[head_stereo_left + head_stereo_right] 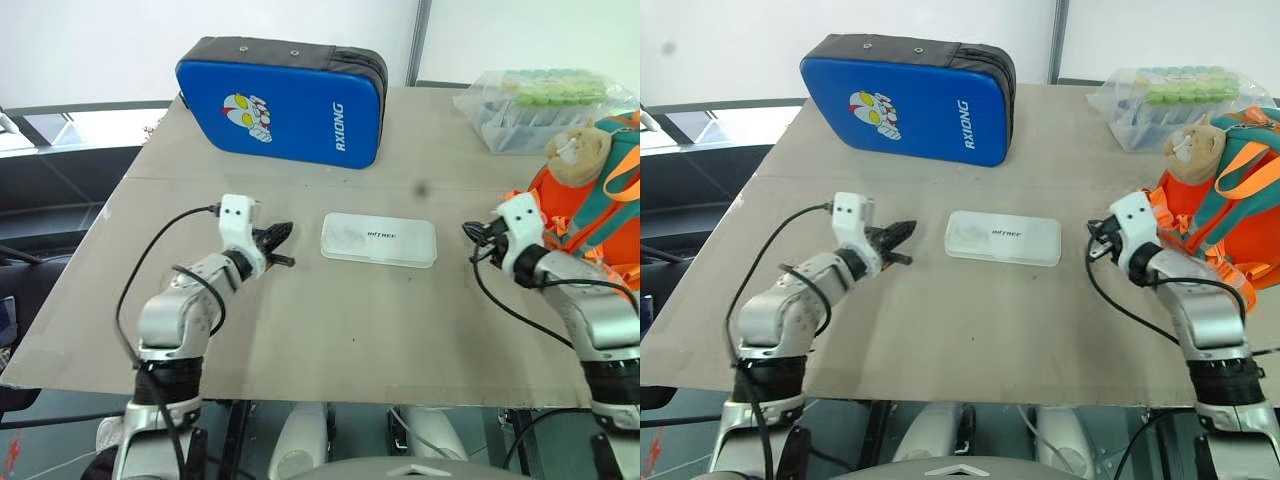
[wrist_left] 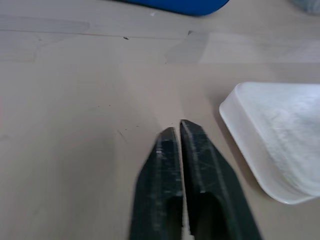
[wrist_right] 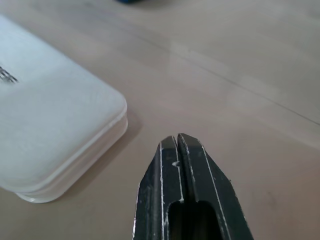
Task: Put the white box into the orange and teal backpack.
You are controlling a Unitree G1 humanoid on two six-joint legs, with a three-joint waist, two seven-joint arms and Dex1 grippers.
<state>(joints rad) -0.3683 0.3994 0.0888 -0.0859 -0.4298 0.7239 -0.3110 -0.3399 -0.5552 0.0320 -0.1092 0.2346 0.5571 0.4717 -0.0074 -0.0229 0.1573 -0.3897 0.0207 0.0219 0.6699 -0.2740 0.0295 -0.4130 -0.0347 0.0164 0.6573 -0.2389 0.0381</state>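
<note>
The white box (image 1: 379, 239) is lying flat, probably light, stiff and slippery; both grippers, left gripper (image 1: 278, 243) and right gripper (image 1: 473, 236), are pressed together, so pinching its short ends looks best.

On the table (image 1: 300, 330) I count one white box (image 1: 378, 239), lying flat in the middle. There is one orange and teal backpack (image 1: 1220, 215) at the right edge, with one tan plush toy (image 1: 1193, 147) fixed to it. One large blue zippered case (image 1: 282, 102) stands at the far side, bearing one cartoon figure. One clear bag of green-capped tubes (image 1: 540, 105) sits at the far right corner; the tubes inside are too crowded to count. Two grippers are over the table, one left gripper (image 1: 280, 240) and one right gripper (image 1: 1097, 238).
</note>
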